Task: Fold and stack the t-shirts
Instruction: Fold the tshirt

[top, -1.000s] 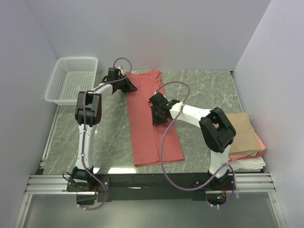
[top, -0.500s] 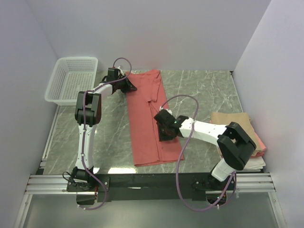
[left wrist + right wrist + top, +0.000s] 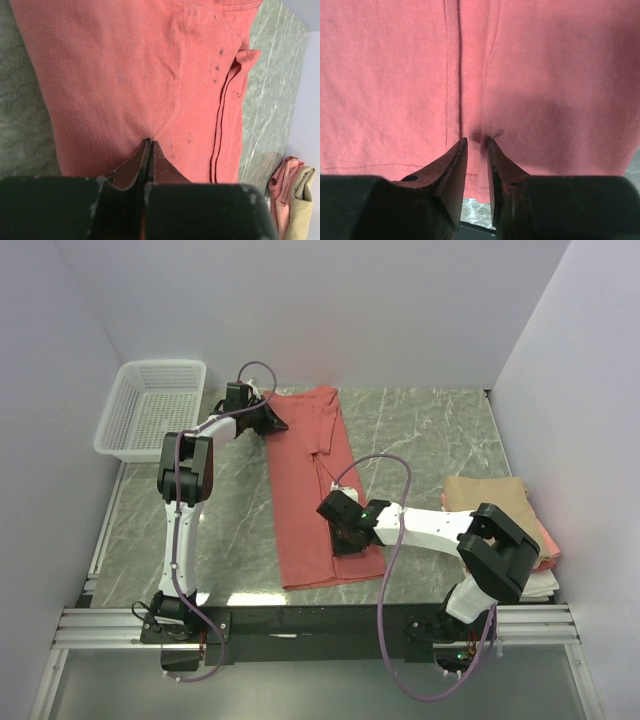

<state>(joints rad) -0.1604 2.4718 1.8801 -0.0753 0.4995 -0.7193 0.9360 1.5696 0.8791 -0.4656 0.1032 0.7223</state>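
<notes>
Taking hold of the red shirt [image 3: 300,495] at both ends for the crosswise fold

My left fingers [image 3: 131,167] are clamped shut on its far left corner; my right fingers [image 3: 451,172], open a slit, are closing on a ridge of cloth near the hem. It lies as a long strip down the middle of the green marble table [image 3: 430,430]. Next, I reckon, the hem goes up to the collar, layers kept together. Folded shirts [image 3: 500,505] sit at the right edge, a basket [image 3: 150,415] far left, plain walls [image 3: 350,310] around.
</notes>
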